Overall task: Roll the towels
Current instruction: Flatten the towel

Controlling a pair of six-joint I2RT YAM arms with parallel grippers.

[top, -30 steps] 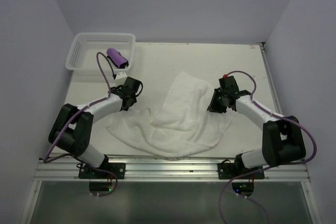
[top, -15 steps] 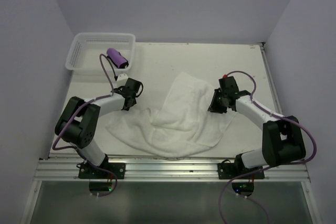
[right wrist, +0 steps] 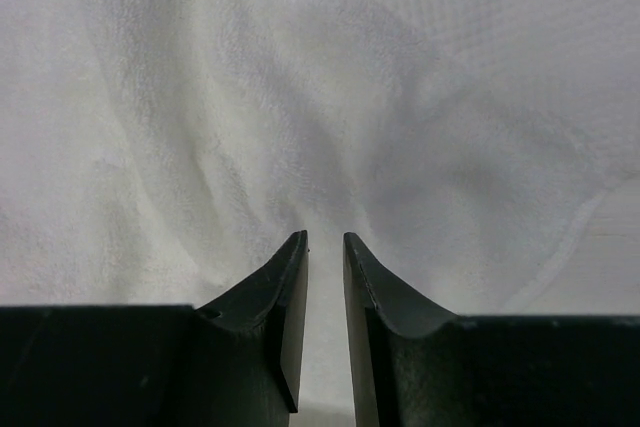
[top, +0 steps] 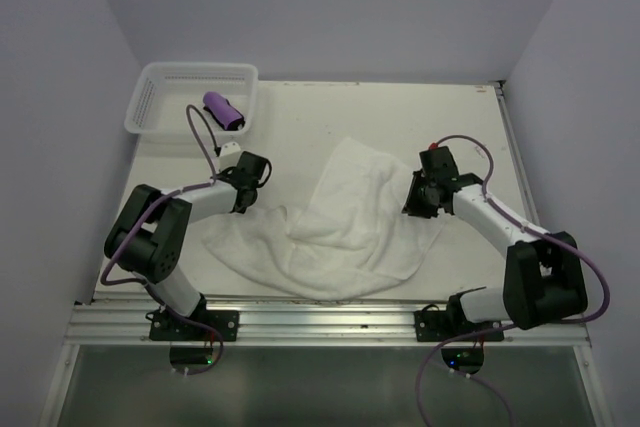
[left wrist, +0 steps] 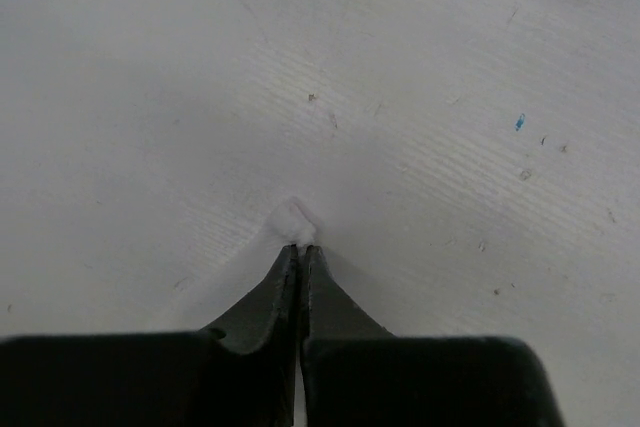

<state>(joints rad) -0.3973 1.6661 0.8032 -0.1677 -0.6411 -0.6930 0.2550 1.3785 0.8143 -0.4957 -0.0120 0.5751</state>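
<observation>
The large white towel (top: 345, 222) lies crumpled and partly spread across the table's middle. My left gripper (top: 243, 202) is at its left corner, jaws shut, and a small tuft of the white towel (left wrist: 293, 219) sticks out past the gripper (left wrist: 301, 247) tips. My right gripper (top: 415, 205) hovers low over the towel's right side. In the right wrist view the gripper (right wrist: 325, 237) has its jaws a narrow gap apart above the fluffy white towel (right wrist: 300, 97), which fills most of the frame. The purple towel (top: 224, 111) lies rolled up in the basket.
A white mesh basket (top: 160, 97) stands at the back left corner of the table (top: 400, 117). Side walls close in on both sides. A metal rail (top: 330, 322) runs along the near edge by the arm bases.
My left gripper's jaws have closed on the white towel's left corner. The right gripper has shifted slightly to the right over the towel.
</observation>
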